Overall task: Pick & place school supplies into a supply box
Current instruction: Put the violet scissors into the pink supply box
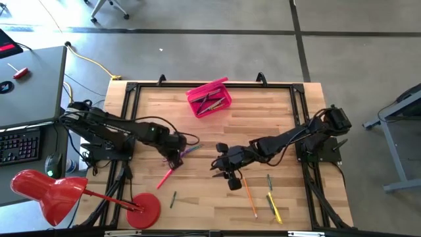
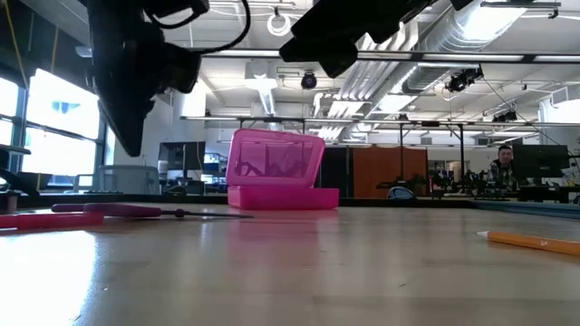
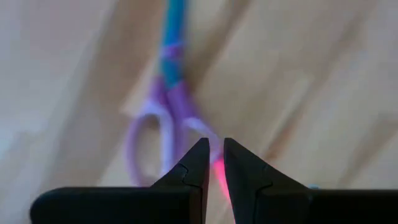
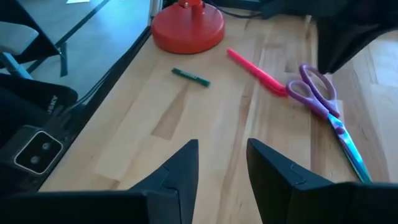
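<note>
Purple-handled scissors (image 3: 163,118) just beyond left pincer (image 3: 215,163), fingers nearly together, nothing clamped (pink pen (image 3: 219,174) beneath); risk: grabbing both; right pincer (image 4: 221,163) apart, waiting.

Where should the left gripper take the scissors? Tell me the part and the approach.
Grip the scissors at the narrow neck between the purple loops and the blade, coming straight down. They lie flat, and the pink pen touches the loops; the left gripper already hovers there.

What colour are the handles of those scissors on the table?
Purple handles on the scissors, with bluish blades; the right wrist view shows them best.
</note>
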### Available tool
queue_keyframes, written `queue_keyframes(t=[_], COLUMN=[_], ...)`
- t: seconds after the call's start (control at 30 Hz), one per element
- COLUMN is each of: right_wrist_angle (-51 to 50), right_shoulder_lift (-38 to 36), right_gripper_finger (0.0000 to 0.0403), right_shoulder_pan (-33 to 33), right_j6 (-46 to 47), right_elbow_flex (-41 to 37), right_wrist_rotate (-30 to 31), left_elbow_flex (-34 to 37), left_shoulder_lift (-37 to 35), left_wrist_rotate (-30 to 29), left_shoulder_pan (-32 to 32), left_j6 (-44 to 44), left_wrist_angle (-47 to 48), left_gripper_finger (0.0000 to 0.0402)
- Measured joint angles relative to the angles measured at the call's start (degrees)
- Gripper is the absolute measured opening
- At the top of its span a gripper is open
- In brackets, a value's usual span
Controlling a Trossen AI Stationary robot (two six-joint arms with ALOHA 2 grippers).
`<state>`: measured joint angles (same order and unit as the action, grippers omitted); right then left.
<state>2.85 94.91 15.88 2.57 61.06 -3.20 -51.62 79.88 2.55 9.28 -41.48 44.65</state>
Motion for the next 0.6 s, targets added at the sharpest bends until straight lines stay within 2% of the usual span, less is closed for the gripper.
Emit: queue_keyframes(t=[0.23,0.43,0.6], right_wrist_angle=[0.0,-0.1,-0.4], right_shoulder_lift=[0.0,0.0,0.1], right_gripper_finger=[0.0114,0.0114,0.0114], right_shoulder_pan=[0.0,0.0,0.0], right_j6=[0.2,0.2,0.5], right_elbow_flex=[0.0,0.0,-0.1], right_wrist_rotate=[2.9,3.5,3.5], left_elbow_flex=[0.0,-0.1,-0.1], left_shoulder_lift=[1.2,6.5,11.1], left_wrist_rotate=[2.6,1.6,1.4], left_shoulder_pan=[2.9,3.1,3.1], left_j6=[-4.2,-9.3,-9.8], left_wrist_angle=[-3.6,-4.7,-5.3], left_gripper_finger=[0.0081,0.0081,0.0081])
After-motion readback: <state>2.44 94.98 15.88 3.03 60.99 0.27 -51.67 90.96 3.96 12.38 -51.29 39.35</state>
